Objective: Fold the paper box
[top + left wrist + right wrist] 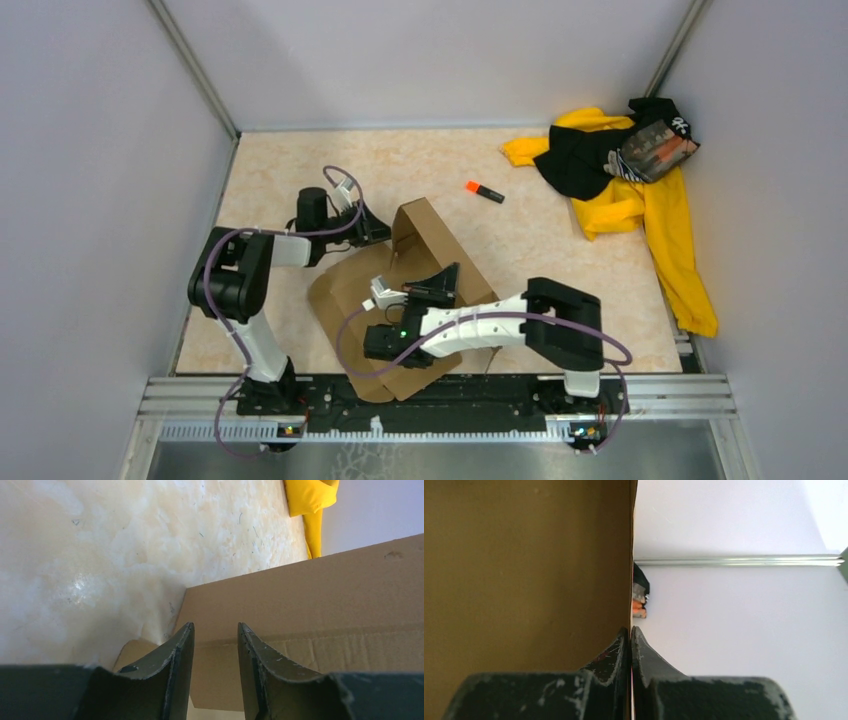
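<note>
The brown cardboard paper box (350,295) lies partly folded in the middle of the table, with one panel (425,235) standing up. My right gripper (443,285) is shut on the edge of this raised panel; in the right wrist view the fingertips (631,632) pinch the thin edge of the cardboard (524,570). My left gripper (375,232) is at the panel's left side, low over the table. In the left wrist view it (215,630) is open, with the cardboard (310,600) just ahead of the fingertips and nothing held.
An orange marker (485,192) lies on the table behind the box. A yellow-and-black clothing pile (620,180) fills the back right corner and trails down the right edge; it also shows in the left wrist view (312,500). Grey walls close three sides.
</note>
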Tool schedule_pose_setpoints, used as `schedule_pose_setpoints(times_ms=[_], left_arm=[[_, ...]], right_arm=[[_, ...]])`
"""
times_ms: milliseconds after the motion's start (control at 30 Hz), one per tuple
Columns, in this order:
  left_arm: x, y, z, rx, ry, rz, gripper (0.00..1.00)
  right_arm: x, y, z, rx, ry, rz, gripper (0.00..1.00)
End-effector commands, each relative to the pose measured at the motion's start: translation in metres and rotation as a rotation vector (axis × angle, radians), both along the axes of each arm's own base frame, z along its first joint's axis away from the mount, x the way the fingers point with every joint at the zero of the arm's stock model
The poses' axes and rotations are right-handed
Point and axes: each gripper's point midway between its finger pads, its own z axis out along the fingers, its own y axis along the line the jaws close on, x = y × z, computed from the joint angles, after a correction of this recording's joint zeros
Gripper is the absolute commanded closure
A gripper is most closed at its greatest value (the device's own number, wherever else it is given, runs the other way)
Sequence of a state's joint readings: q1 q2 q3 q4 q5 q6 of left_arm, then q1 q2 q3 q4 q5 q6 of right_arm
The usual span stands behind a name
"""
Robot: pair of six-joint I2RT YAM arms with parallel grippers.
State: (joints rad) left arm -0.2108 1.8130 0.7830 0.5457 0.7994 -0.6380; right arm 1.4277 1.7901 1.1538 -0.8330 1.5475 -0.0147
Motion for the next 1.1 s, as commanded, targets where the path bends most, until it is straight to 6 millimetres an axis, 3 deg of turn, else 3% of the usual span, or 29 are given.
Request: schedule_pose_setpoints(times_ms=[0, 200, 433, 700, 1067], left_arm=[[-0.005, -0.003, 0.018, -0.037, -0.103, -0.049, 0.56], [-0.008, 0.003, 0.017, -0.049, -0.108, -0.052, 0.56], [-0.012, 0.010, 0.021, -0.079, -0.133, -0.063, 0.52], [-0.028, 0.007, 0.036, -0.117, -0.206, -0.112, 0.41], [-0.037, 0.007, 0.043, -0.110, -0.254, -0.133, 0.37]], right_arm=[[-0.010, 0.013, 0.010, 0.059, -0.064, 0.056, 1.00], [-0.010, 0.029, -0.004, 0.035, -0.058, 0.068, 1.00], [-0.012, 0.024, 0.003, 0.115, -0.037, 0.047, 1.00], [-0.013, 0.024, 0.003, 0.158, -0.014, 0.031, 1.00], [-0.014, 0.026, 0.010, 0.230, 0.004, 0.014, 1.00]])
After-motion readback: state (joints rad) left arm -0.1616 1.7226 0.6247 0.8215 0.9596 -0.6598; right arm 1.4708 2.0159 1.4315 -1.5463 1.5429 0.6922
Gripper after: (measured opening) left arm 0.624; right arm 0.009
